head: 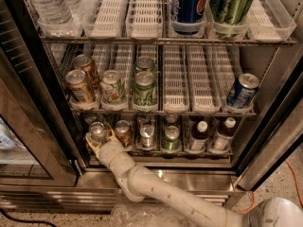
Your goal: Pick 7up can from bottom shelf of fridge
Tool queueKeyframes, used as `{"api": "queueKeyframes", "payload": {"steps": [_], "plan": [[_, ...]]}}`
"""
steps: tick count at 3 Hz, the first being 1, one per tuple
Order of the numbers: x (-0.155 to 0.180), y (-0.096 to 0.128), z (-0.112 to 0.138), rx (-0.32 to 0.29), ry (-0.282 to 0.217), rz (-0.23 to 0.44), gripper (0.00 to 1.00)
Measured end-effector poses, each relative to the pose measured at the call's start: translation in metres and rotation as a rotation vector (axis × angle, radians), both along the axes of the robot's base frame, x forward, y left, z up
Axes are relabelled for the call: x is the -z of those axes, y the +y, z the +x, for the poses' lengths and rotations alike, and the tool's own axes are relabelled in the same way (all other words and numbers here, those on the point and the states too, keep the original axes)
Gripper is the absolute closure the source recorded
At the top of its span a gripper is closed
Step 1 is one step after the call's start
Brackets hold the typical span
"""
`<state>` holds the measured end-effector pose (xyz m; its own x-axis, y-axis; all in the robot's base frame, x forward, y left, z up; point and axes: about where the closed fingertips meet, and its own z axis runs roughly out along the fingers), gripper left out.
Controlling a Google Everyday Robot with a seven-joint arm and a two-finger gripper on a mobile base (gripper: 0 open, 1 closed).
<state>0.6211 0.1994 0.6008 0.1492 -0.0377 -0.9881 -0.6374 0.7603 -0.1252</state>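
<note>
Camera view, jaws at 7up can [97, 130] (brown can [123, 131] beside)

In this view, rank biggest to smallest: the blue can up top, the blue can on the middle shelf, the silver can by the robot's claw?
1. Top blue can.
2. Middle-shelf blue can.
3. Silver can, at the gripper on the bottom shelf.
Higher shelves look nearer the camera, so real sizes are unsure.
</note>
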Motion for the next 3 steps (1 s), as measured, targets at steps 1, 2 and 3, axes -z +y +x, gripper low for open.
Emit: {"api": "queueKeyframes", "payload": {"steps": [1, 2, 3], "plan": [[-0.015, -0.006, -0.017, -0.013, -0.009, -0.017, 1.0], [-0.04, -0.012, -0.038, -0.03, -0.042, -0.045, 1.0], [-0.059, -0.013, -0.052, -0.06, -0.081, -0.07, 1.0]]}}
